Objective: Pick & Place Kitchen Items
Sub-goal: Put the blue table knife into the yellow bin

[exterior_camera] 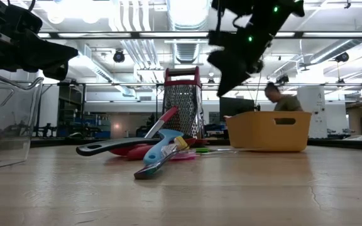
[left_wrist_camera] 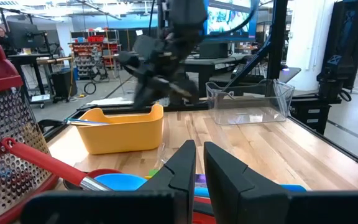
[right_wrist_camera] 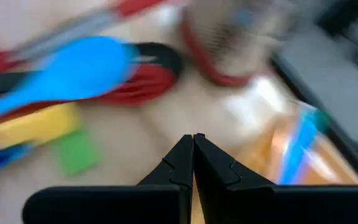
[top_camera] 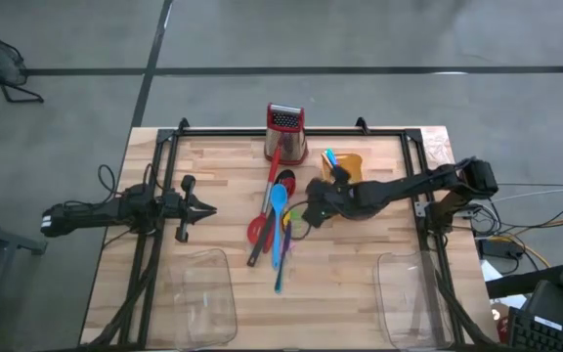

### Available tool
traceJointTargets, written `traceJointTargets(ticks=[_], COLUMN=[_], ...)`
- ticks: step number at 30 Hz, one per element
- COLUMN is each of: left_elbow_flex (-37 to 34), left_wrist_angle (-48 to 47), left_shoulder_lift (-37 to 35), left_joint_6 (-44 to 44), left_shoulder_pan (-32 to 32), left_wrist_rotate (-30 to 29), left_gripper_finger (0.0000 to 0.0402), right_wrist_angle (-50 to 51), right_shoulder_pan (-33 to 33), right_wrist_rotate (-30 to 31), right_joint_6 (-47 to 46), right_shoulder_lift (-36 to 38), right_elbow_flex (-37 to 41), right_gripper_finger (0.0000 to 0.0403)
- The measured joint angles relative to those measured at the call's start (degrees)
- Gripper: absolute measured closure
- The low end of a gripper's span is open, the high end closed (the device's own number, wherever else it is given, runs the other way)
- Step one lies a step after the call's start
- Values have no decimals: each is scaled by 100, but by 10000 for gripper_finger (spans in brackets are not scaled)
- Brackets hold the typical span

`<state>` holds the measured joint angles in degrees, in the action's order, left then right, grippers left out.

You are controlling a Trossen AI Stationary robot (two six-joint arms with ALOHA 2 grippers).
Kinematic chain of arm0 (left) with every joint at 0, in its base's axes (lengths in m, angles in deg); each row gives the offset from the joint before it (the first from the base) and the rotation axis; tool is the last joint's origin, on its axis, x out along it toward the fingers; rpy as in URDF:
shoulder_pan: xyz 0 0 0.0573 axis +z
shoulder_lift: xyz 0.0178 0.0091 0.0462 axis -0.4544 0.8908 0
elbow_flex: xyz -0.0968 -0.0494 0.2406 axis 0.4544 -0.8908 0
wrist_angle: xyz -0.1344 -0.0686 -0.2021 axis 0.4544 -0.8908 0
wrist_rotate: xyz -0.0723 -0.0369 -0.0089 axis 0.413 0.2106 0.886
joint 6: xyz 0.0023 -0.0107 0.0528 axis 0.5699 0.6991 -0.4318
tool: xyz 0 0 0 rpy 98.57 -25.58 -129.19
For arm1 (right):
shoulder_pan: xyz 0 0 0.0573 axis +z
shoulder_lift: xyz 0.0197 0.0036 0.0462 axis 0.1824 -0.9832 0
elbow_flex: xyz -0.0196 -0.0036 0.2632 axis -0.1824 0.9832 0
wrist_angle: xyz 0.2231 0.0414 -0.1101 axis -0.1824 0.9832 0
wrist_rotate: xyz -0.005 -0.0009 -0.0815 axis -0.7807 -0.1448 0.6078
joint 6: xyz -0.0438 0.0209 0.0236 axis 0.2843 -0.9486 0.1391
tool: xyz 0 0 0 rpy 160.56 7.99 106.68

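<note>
Two clear trays (top_camera: 206,293) are seen at the near edge of the table (top_camera: 360,269). Just behind them, the pile of utensils (top_camera: 274,225) is laid in the middle. The blue spoon (top_camera: 278,217) is laid long-ways from near to far, with its bowl pointed at the grater (top_camera: 285,133). The red spoon (top_camera: 258,231) is laid beside it. The left gripper (top_camera: 203,208) is held left of the pile, fingers almost pressed together, nothing pinched. The right gripper (top_camera: 313,200) is held up right of the pile, by the yellow bin (top_camera: 352,166), fingers pressed together and empty.
</note>
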<state>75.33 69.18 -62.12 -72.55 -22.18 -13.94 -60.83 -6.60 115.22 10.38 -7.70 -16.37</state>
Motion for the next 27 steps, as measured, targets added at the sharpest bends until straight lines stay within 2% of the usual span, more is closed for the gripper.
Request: traceJointTargets(ticks=[7, 11, 16, 24, 27], left_elbow_flex=[0, 0, 0, 0, 0], left_wrist_angle=[1, 0, -4, -11, -13], left_shoulder_lift=[0, 0, 2, 0, 2], left_joint_6=[0, 0, 0, 0, 0], left_shoulder_pan=[2, 0, 0, 0, 0], left_wrist_rotate=[0, 0, 0, 0, 0], left_gripper_finger=[362, 362, 362, 362, 362], right_wrist_angle=[-1026, -1114, -1272, -1261, -1279], right_shoulder_pan=[454, 836, 1175, 1359, 1374], right_wrist_rotate=[-1529, -1653, -1543, -24, 200], right_joint_6=[570, 1558, 2709, 3545, 3774], right_shoulder_lift=[-75, -273, -738, -1467, -1623], right_elbow_flex=[84, 94, 95, -114, -233], right_gripper_finger=[394, 394, 384, 314, 289])
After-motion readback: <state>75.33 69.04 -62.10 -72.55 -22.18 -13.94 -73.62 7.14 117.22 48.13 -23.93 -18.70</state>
